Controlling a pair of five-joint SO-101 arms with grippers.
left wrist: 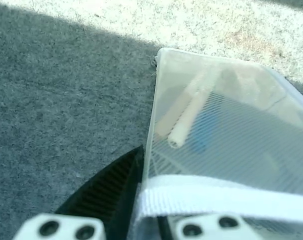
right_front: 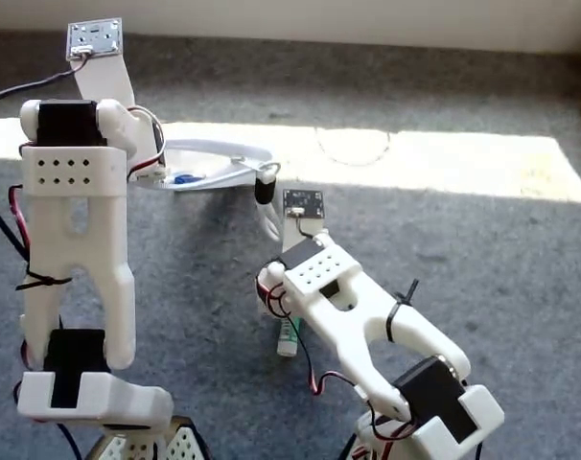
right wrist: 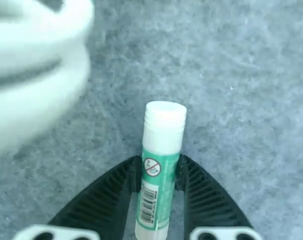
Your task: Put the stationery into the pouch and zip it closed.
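High view: on grey carpet (right_front: 482, 287), the left arm covers part of a clear plastic pouch (right_front: 214, 165), and the right arm hides most of a glue stick (right_front: 288, 338). The left claw (left wrist: 144, 165) pinches the pouch's white zip edge; pale sticks and something blue show blurrily inside. The right claw (right wrist: 159, 167), ribbed and black, grips the green-and-white glue stick, cap pointing away.

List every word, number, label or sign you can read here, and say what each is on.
On the glue stick label: a red crossed-out circle sign, no legible words.
Same label: a barcode, its digits too blurred to read.
On the pouch: no print seen.
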